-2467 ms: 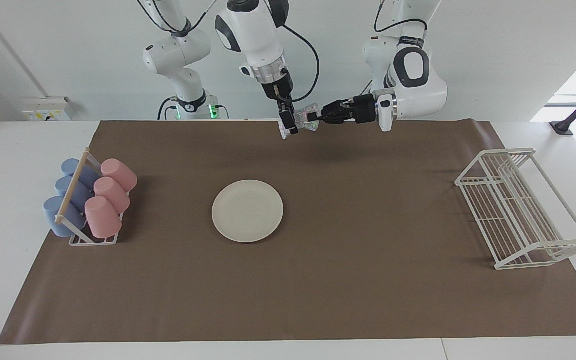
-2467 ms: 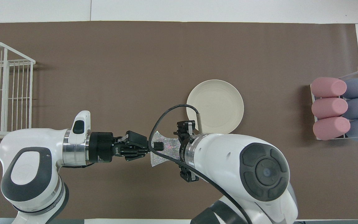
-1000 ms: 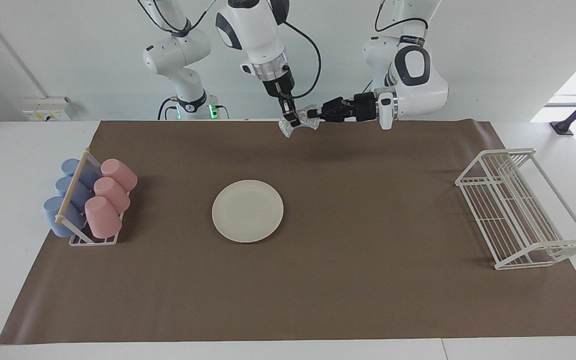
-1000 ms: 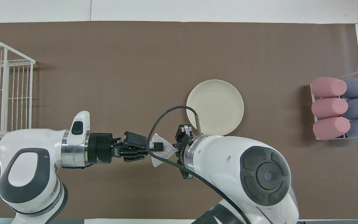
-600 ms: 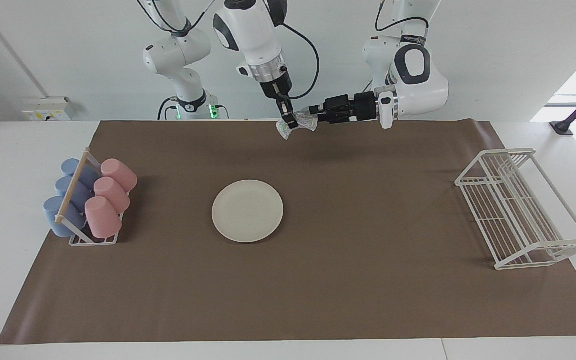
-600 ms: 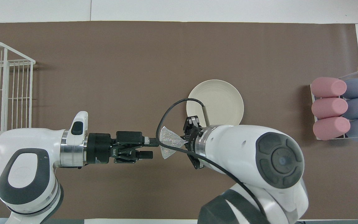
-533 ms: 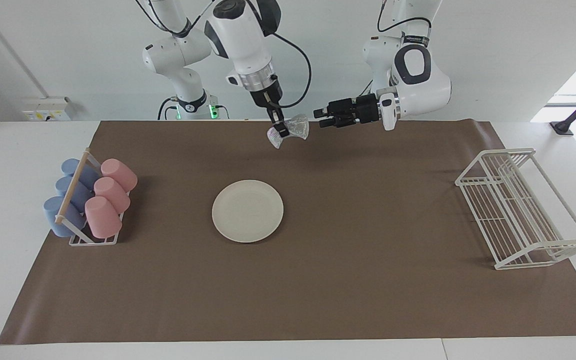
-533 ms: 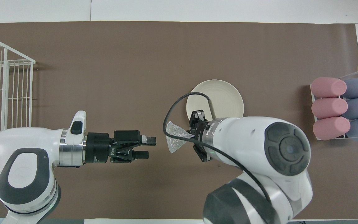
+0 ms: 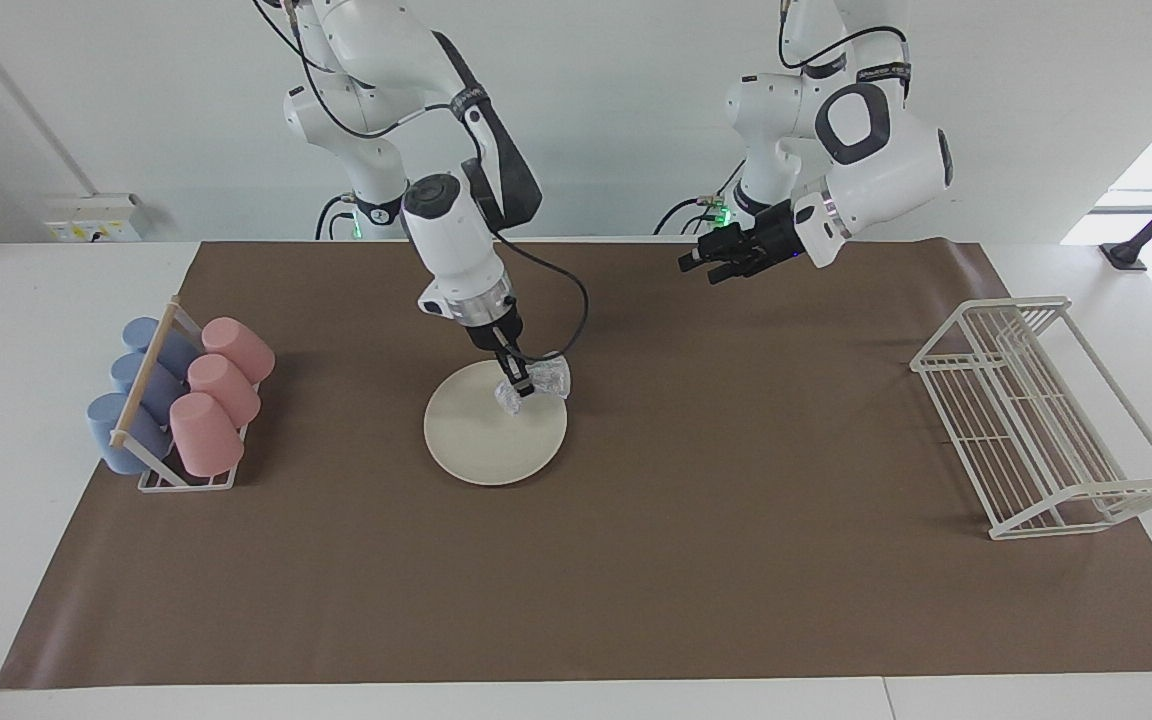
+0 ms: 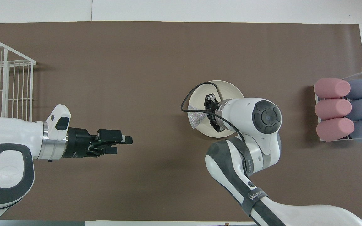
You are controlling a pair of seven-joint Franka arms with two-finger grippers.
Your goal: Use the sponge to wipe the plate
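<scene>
Sponge (image 9: pixel 534 385), a small silvery-grey crinkled pad with a pinched waist, sits pinched at that waist in the right gripper (image 9: pixel 519 384), fingers closed on it. One lobe hangs over the round cream-white plate (image 9: pixel 481 440); the other lobe reaches out past the plate's rim on the side toward the left arm's end. Whether the sponge touches the plate surface: cannot tell.

The plate lies flat on the brown paper mat (image 9: pixel 636 560), the sponge over its robot-side edge.

Containers, placed from the plate. Toward the right arm's end of the table: a small white wire holder with a wooden bar (image 9: pixel 148 376) across the top, holding three pink cups (image 9: pixel 218 395) and three blue cups (image 9: pixel 131 390), all lying on their sides in two rows, the pink row on the plate's side. Toward the left arm's end, well apart from the plate: a white wire rack (image 9: pixel 1041 415) with nothing visible in it.

Views differ. Facing view shows the right gripper's fingers reaching down to the sponge low over the plate. Overhead view has the right arm's wrist covering much of the plate (image 10: pixel 228 89); there the sponge (image 10: pixel 195 117) shows as a fan shape sticking out at the plate's edge.

Left gripper (image 9: pixel 694 262) is up in the air over the mat, well apart from the plate, fingers parted and holding nothing; this arm waits. Overhead view shows both its fingers (image 10: pixel 126 138) clearly, with a gap between them.
</scene>
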